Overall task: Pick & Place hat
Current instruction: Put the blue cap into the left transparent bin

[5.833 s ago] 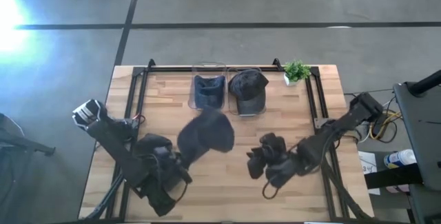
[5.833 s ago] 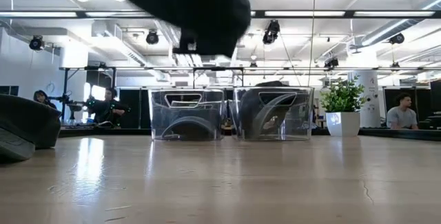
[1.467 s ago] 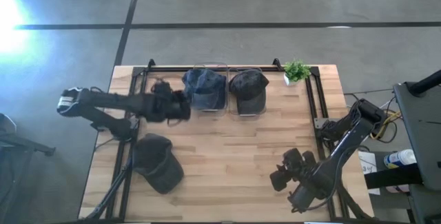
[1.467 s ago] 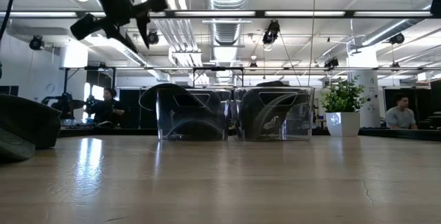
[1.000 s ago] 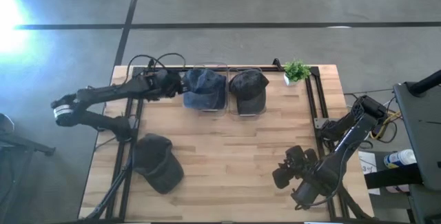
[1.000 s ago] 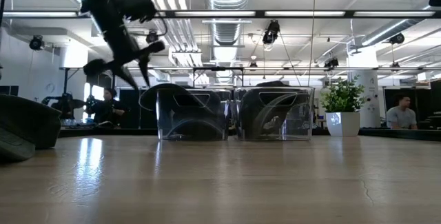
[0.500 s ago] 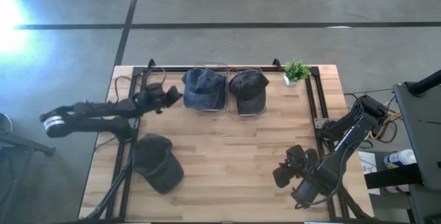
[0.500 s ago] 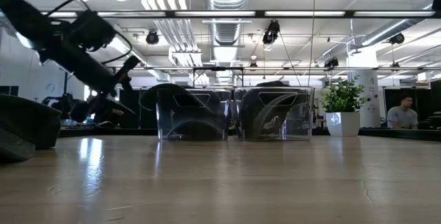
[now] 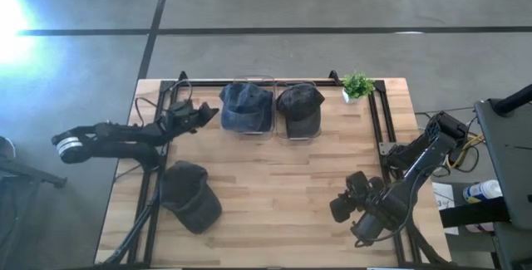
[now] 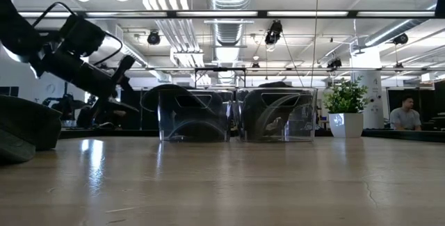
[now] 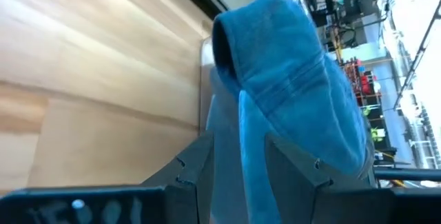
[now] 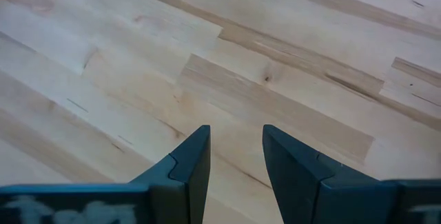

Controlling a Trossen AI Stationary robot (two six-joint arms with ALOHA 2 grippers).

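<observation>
I see the soft blue denim hat [image 9: 247,107] slumped over the clear box [image 9: 253,127] at the table's back edge, my left gripper [image 9: 202,115] just beside it, fingers apart and empty. My right gripper [image 9: 342,208] hangs parted over bare wood planks [image 9: 274,187]. The box's interior is hidden.

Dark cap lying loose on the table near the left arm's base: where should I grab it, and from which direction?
Probably take the dark cap by its domed crown, coming straight down from above. It rests crown-up on the table, apart from the two clear bins, so the soft top can be pinched; the brim lies too flat to get under. The left gripper is nearest, open beside the blue cap.
</observation>
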